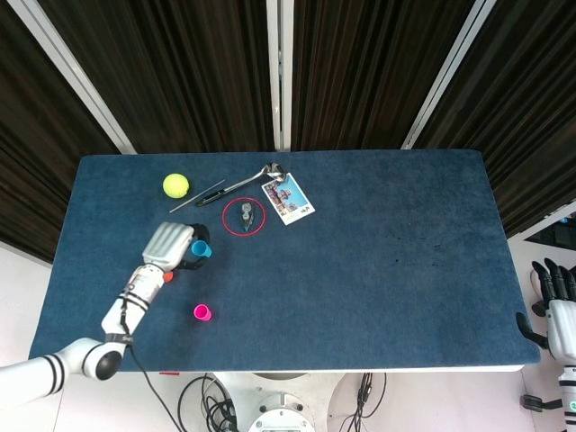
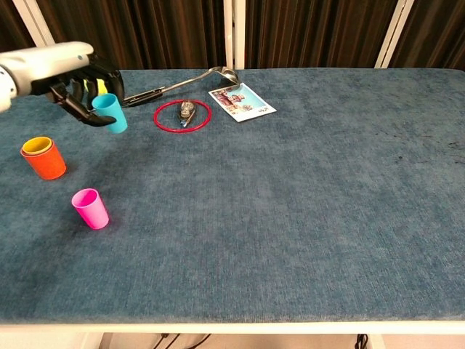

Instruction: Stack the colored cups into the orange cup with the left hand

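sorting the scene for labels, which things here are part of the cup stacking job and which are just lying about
Job:
left hand holding the blue cup
orange cup with a yellow cup inside
pink cup

Lying about:
yellow ball
ladle
picture card
red ring

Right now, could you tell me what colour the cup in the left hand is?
The cup is light blue, clearest in the chest view.

Worktop (image 2: pixel 305 218): matt blue napped cloth. Cups, blue cup (image 2: pixel 110 113), pink cup (image 2: pixel 90 208), orange cup (image 2: pixel 45 161): smooth plastic. Ladle (image 2: pixel 218 73): glossy metal. Card (image 2: pixel 242 101): printed paper.
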`<act>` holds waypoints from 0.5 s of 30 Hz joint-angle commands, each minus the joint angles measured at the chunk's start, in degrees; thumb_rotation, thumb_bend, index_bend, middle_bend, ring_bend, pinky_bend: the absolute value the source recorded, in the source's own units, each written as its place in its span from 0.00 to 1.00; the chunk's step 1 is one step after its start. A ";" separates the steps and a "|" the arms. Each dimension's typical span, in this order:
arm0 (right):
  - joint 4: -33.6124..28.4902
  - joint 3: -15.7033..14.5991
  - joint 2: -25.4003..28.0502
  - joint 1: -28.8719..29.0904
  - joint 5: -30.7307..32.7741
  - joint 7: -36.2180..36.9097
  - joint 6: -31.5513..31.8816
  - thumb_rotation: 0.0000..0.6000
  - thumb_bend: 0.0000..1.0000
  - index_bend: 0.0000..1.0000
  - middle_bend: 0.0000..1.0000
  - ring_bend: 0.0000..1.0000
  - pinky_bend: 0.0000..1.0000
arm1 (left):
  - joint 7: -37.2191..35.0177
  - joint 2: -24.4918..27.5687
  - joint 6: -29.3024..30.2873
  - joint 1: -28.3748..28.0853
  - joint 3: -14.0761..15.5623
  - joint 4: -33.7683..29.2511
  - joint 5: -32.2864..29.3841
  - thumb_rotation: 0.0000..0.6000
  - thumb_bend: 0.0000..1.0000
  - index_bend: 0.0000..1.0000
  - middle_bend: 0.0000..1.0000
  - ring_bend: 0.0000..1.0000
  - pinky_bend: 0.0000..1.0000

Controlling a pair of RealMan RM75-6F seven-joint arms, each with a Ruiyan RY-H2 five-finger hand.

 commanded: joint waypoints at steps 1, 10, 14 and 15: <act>-0.40 -0.09 0.16 0.17 -0.28 -0.50 -0.08 1.00 0.28 0.00 0.00 0.00 0.00 | 0.07 7.61 2.42 4.05 1.01 -7.55 -1.89 1.00 0.28 0.48 0.49 0.54 0.60; -1.96 -0.48 -0.43 0.99 -1.13 -3.04 -0.71 1.00 0.29 0.00 0.00 0.00 0.00 | -0.29 9.19 5.43 8.68 5.85 -8.96 1.77 1.00 0.28 0.48 0.49 0.54 0.60; -2.76 -0.62 -0.60 1.20 -1.42 -4.33 -0.66 1.00 0.29 0.00 0.00 0.00 0.00 | -1.30 7.92 5.62 9.28 6.02 -6.71 1.94 1.00 0.28 0.48 0.49 0.54 0.60; -2.94 -0.61 -0.58 1.21 -1.39 -4.55 -0.61 1.00 0.29 0.00 0.00 0.00 0.00 | -1.65 7.77 5.66 9.37 5.89 -6.33 1.90 1.00 0.28 0.48 0.49 0.54 0.60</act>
